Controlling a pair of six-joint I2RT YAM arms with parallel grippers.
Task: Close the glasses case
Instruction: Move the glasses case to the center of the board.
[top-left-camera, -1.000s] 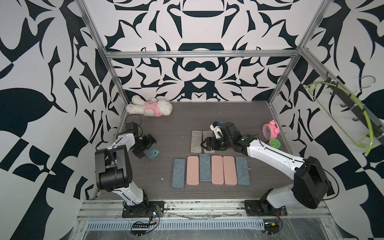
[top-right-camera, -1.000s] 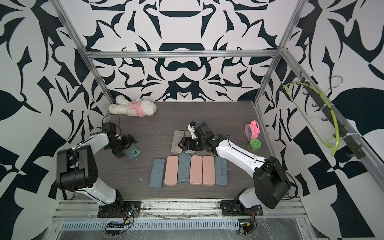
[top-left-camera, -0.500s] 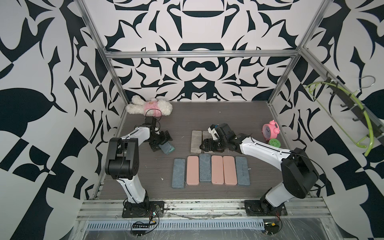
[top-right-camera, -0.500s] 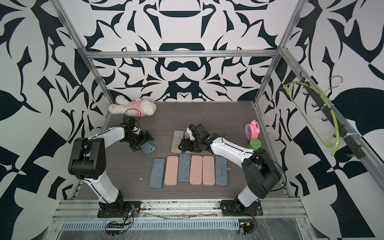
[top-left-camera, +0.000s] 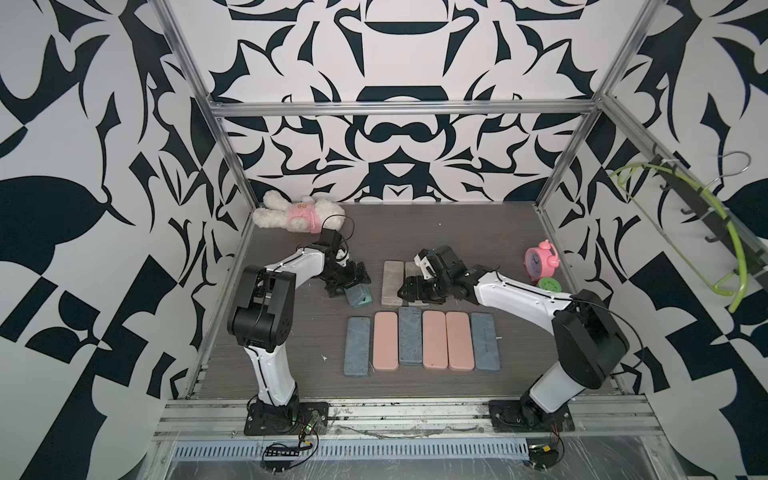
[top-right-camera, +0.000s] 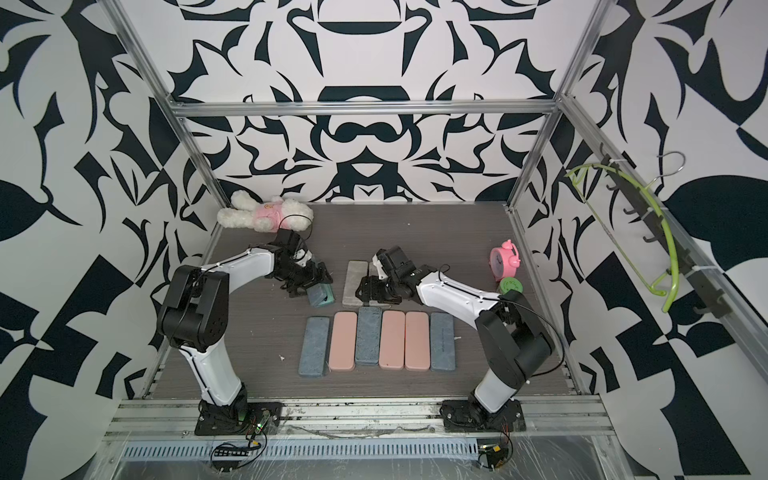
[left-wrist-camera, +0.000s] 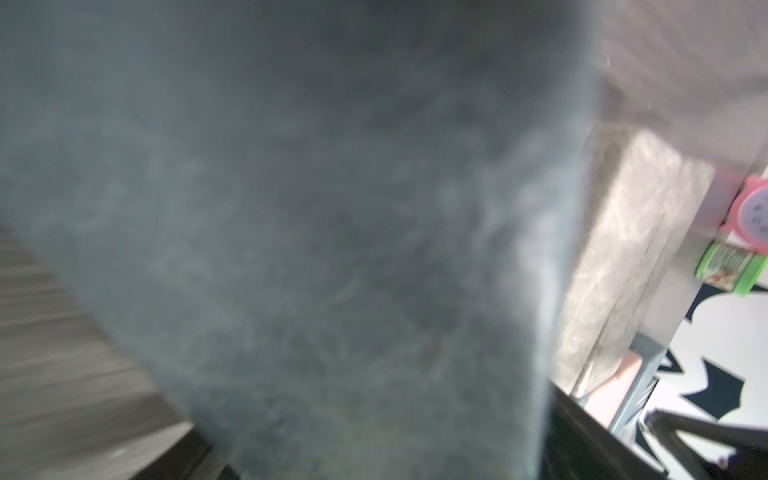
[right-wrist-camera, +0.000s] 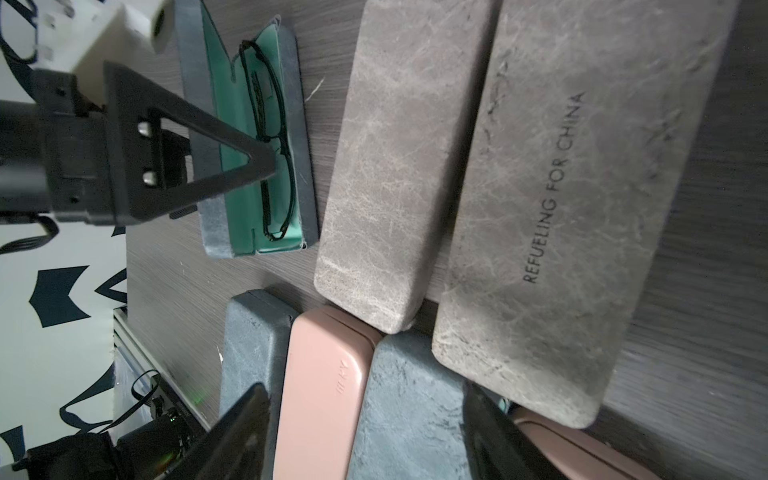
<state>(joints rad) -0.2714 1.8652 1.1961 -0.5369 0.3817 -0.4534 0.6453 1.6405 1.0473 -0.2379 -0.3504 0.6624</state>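
Closing the blue-grey glasses case (right-wrist-camera: 302, 166) risks the left gripper (top-left-camera: 348, 283), holding it with a finger on either side, crushing the black wire spectacles (right-wrist-camera: 266, 93); right gripper (right-wrist-camera: 369, 419) gapes empty.

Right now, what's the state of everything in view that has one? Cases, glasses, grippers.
Blue-grey glasses case with teal lining: open, lid raised.
Black-framed glasses: lying inside that case.
Plain grey-brown case: closed.
Grey-brown case lettered REFUELING FOR CHINA: closed.
Three blue-grey cases in the row: closed.
Three pink cases: closed.
Left gripper: holding the open case, a finger on either side.
Right gripper: open, empty, above the row.
Pink alarm clock: upright.
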